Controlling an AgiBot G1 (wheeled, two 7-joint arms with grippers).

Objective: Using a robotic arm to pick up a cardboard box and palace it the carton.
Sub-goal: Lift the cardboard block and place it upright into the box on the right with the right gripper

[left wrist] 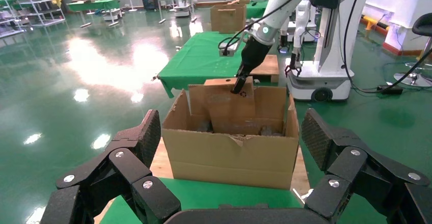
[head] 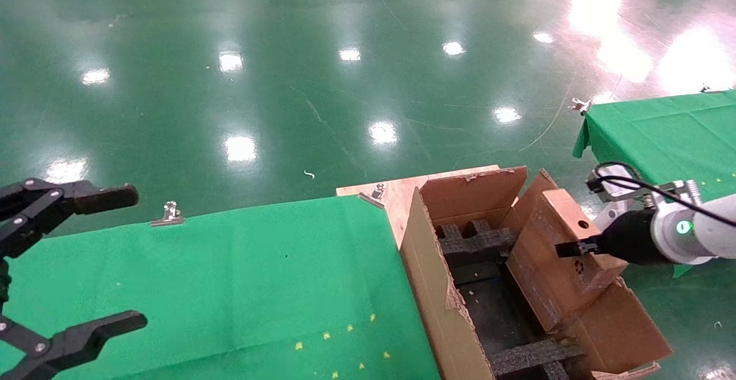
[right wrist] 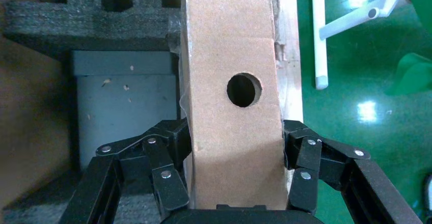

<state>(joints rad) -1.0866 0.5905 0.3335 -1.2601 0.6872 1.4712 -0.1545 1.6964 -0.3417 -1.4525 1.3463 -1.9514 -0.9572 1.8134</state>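
Here the cardboard box [right wrist: 234,107] sits clamped between right gripper [right wrist: 235,150] fingers

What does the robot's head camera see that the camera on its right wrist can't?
Of these two views, only the head view shows the left tool, open and idle over the green cloth table, a silver clip on its edge, and the white robotic arm.

Only the right wrist view shows the right tool's pads pressed against both sides of the small brown cardboard box, and white tubes on the floor.

Both show that box with its round hole, held over the large brown carton with black foam inserts.
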